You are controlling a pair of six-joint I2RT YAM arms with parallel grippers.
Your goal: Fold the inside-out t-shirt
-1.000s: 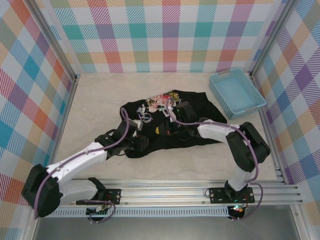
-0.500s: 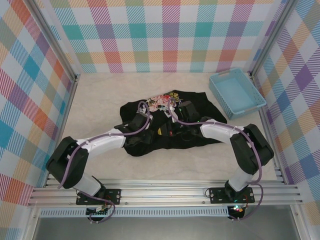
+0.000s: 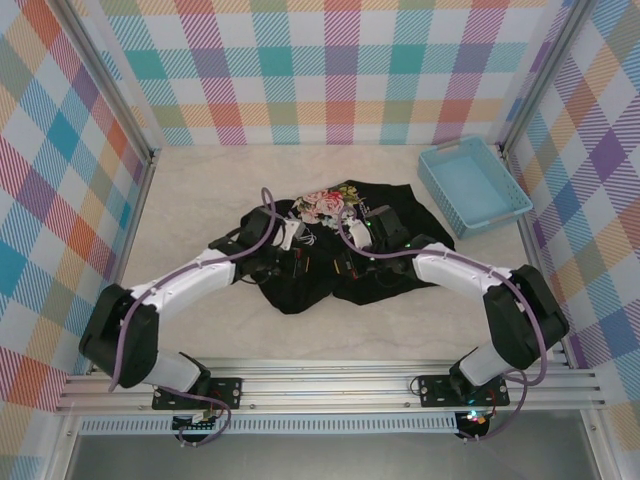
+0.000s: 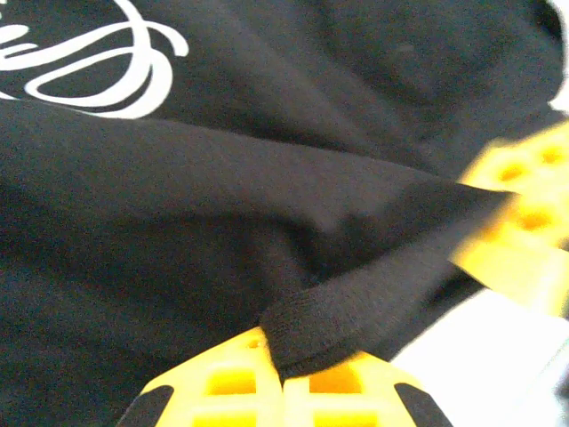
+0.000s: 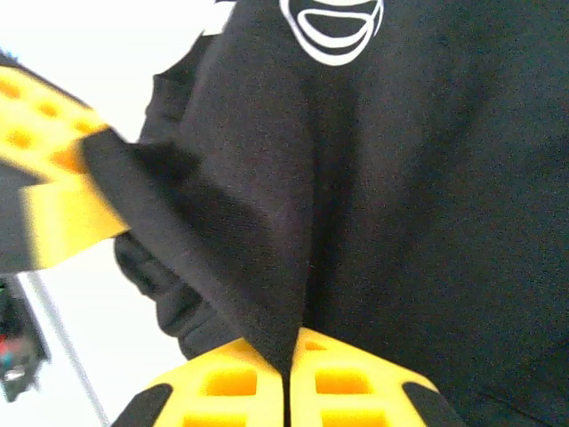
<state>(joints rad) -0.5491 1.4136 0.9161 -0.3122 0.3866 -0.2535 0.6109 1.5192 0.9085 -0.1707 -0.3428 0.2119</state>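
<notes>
Inside-out t-shirt (image 3: 318,288) lies crumpled mid-table (image 3: 200,180), black, with its pink-and-white print (image 3: 325,203) on the far side. Blue plastic basket (image 3: 473,187) sits well apart at the far right corner.

I see both arms reaching in over the shirt, wrists close together. In the left wrist view, the left gripper (image 4: 283,381) has its yellow pads pressed together with a thick hem edge pinched between them, and white script lettering (image 4: 107,62) shows on the cloth above it. In the right wrist view, the right gripper (image 5: 286,381) is also clamped tight, with a fold of black cloth running down into the seam between its pads (the overhead view is too cluttered to confirm either grip). The cloth is pulled taut between the two grips.
</notes>
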